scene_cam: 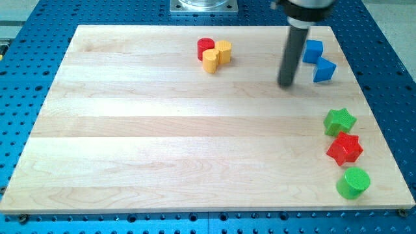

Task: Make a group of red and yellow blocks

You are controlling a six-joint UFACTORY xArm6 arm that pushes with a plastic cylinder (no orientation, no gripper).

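Gripper there was none on this arm – only the dark rod, so nothing could be wide, narrow or holding; my tip [286, 84] rested on the tabletop [130, 130] near the view's top right, just to the left of two blue blocks [318, 60] and touching neither, as far as could be told.

A small cluster sat at the view's top centre: a red cylinder [205, 47] pressed against two yellow blocks [217, 56], the three already touching. The other red piece, a red star [344, 149], lay well apart at the view's right edge, wedged between a green star [340, 121] above it and a green cylinder [353, 182] below.

The relation that mattered was this – the red star lay down and to the right of my tip, while the cluster lay up and to the left. To my judgement the tip would have needed to get round to the star's right or lower side before pushing it up-left, and the green star just beside it risked being dragged along
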